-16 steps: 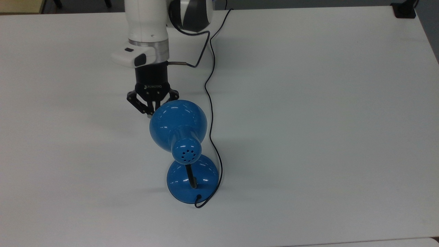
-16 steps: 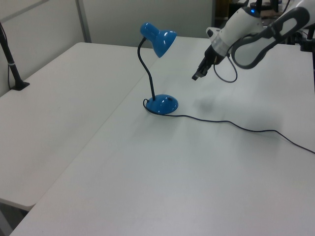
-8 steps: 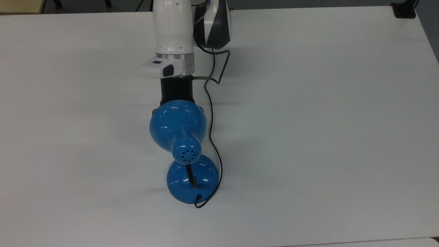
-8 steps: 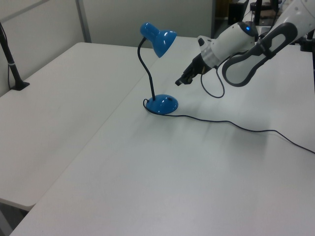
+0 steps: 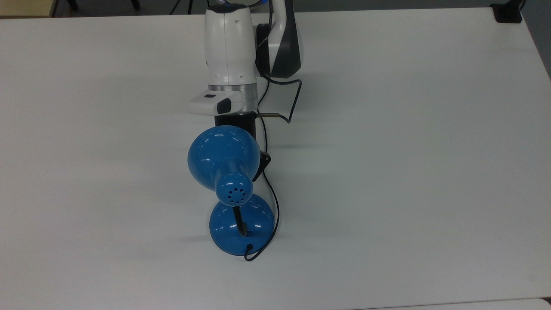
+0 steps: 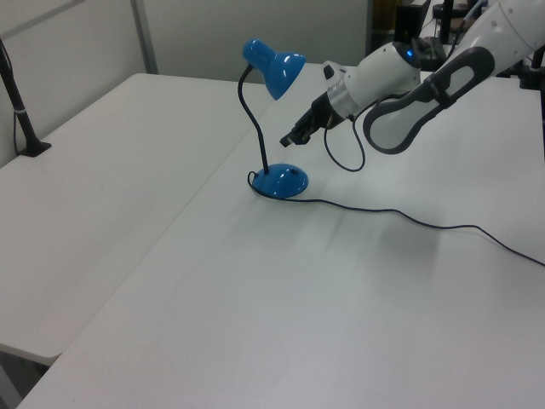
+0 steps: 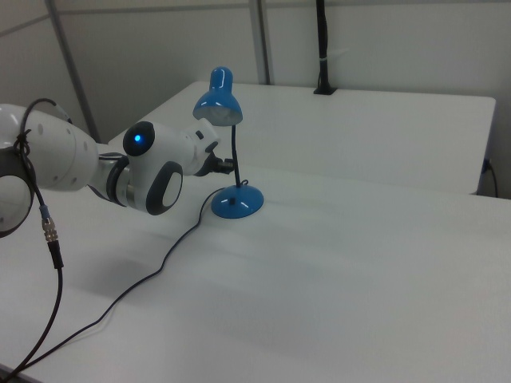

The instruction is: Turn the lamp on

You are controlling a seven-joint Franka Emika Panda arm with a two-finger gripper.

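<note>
The blue lamp stands on the white table, its bell shade [image 5: 224, 159] tilted over its domed base [image 5: 241, 224]. It is also seen in the left view, with shade [image 6: 274, 68] and base [image 6: 281, 181], and in the right view, with shade [image 7: 217, 104] and base [image 7: 237, 202]. No light shows from the shade. In the left view my gripper [image 6: 289, 139] hangs shut and holding nothing, below the shade, above the base and just to the left view's right of the black neck [image 6: 254, 128]. From the top view the shade covers most of it.
The lamp's thin black cord [image 6: 409, 217] trails from the base across the table [image 5: 409, 172], passing under my arm [image 5: 228, 56]. A black post [image 6: 21, 119] is clamped at the far table edge. A dark block [image 5: 508, 13] sits at the top view's upper right corner.
My arm has swung toward the top view's right and toward the lamp. The gripper went from beside the shade to under it, closer to the neck. The lamp has not moved.
</note>
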